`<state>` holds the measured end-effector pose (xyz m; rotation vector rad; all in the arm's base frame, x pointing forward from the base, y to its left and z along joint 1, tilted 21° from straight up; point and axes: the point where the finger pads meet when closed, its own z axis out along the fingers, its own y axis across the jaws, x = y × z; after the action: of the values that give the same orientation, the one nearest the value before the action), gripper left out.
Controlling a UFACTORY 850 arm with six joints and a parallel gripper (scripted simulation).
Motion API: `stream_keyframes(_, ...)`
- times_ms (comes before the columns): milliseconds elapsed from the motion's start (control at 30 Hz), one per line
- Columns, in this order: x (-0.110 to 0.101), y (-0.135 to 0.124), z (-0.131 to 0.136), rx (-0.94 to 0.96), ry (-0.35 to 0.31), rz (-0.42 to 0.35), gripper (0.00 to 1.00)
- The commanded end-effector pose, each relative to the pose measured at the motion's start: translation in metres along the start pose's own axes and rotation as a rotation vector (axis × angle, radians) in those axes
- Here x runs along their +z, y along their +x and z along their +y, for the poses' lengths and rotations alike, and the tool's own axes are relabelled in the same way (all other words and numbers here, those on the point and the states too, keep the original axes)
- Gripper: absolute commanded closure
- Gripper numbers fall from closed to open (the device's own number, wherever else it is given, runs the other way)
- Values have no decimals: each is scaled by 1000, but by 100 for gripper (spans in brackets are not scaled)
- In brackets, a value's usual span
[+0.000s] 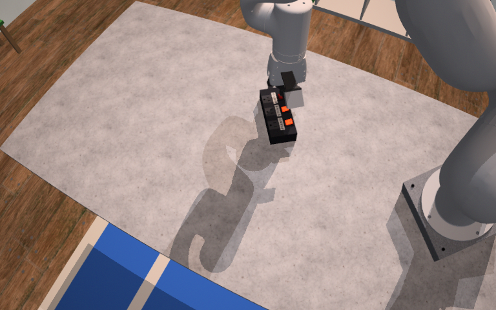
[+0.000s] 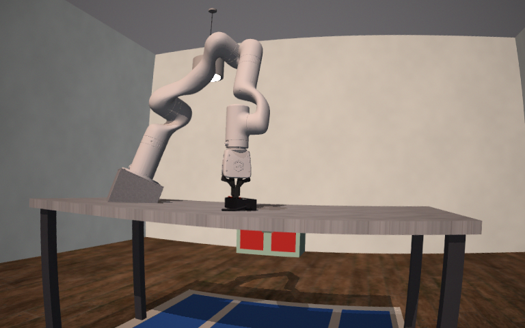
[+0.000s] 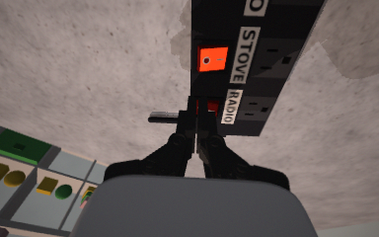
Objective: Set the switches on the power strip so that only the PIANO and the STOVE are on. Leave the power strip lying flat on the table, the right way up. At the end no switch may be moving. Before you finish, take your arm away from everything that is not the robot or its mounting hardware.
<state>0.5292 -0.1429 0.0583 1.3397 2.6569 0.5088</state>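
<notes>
A black power strip [image 1: 278,116] lies flat on the grey table top, with three outlets, white labels and a row of switches. In the wrist view the STOVE switch [image 3: 212,59] glows bright orange. The RADIO switch [image 3: 209,106] beside its label looks dark red and is partly hidden by my fingers. The third label is cut off at the top edge; in the top view its switch [image 1: 289,122] glows orange. My gripper [image 3: 196,109] is shut and empty, with its fingertips down on the RADIO switch. It also shows in the exterior view [image 2: 236,193], standing upright over the strip [image 2: 240,203].
The arm's base [image 1: 444,215] stands on a grey block at the table's right edge. A blue mat [image 1: 146,278] lies on the floor below the front edge. A shelf unit with coloured objects [image 3: 39,183] shows at the wrist view's lower left.
</notes>
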Motion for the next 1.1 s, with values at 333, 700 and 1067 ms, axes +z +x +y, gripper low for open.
stream_keyframes(333,1,0,1,0,0,0,100)
stream_keyframes(700,-3,0,1,0,-1,0,100)
stream_keyframes(1067,-28,0,1,0,-1,0,100)
